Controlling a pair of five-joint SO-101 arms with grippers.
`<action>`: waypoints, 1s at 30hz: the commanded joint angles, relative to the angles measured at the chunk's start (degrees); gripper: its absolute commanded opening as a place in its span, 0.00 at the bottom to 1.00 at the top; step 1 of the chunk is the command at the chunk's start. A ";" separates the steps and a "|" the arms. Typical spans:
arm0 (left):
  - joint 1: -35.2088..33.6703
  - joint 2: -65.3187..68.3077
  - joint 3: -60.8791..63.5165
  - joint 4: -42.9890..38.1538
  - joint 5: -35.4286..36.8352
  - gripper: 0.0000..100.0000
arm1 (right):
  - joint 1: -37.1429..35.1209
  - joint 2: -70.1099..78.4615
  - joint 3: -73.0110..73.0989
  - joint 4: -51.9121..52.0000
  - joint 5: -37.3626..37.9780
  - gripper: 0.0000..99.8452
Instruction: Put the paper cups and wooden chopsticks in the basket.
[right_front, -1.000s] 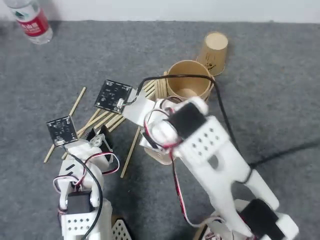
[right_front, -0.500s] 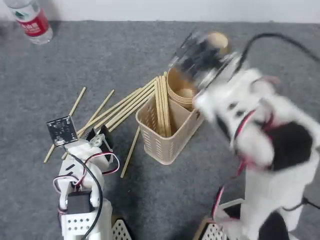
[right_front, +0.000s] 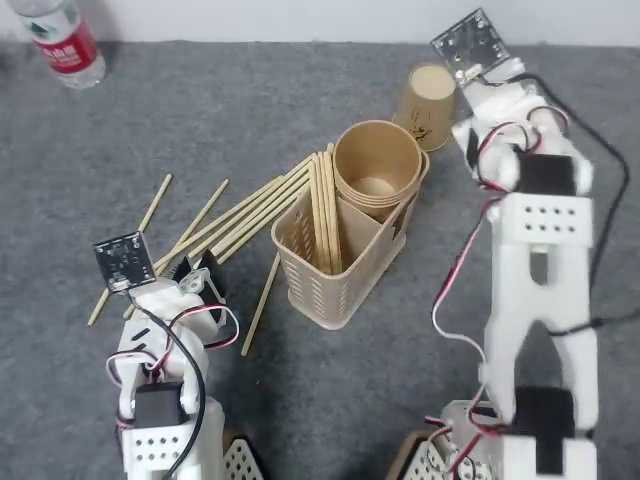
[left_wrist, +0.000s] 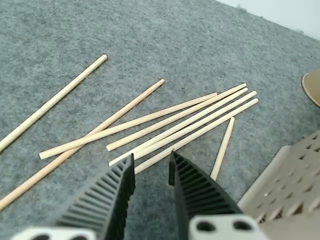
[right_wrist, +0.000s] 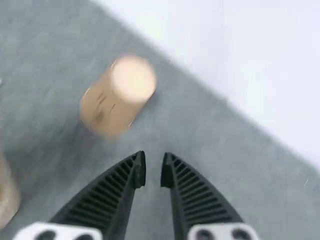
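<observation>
Loose paper cup (right_front: 430, 105), upper right: light, crushable; grip gently across its wall. Right gripper (right_wrist: 152, 167) and left gripper (left_wrist: 150, 167) narrowly parted, empty.

Bright, even overhead light, soft faint shadows

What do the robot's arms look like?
The left arm and right arm are white plastic with perforated plates, black motor blocks and red, white and black cables. Each wrist carries a square black circuit board. The fingers are black and ribbed.
</observation>
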 joint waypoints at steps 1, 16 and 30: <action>0.44 -0.88 -0.22 0.70 -0.44 0.11 | 0.04 4.35 1.49 -18.51 0.18 0.05; 0.53 -0.88 -0.22 0.79 -0.44 0.11 | -2.95 37.67 -14.95 -33.54 0.09 0.05; 0.53 -0.88 -0.22 0.70 -0.44 0.11 | -1.36 38.29 -16.88 -7.87 0.09 0.05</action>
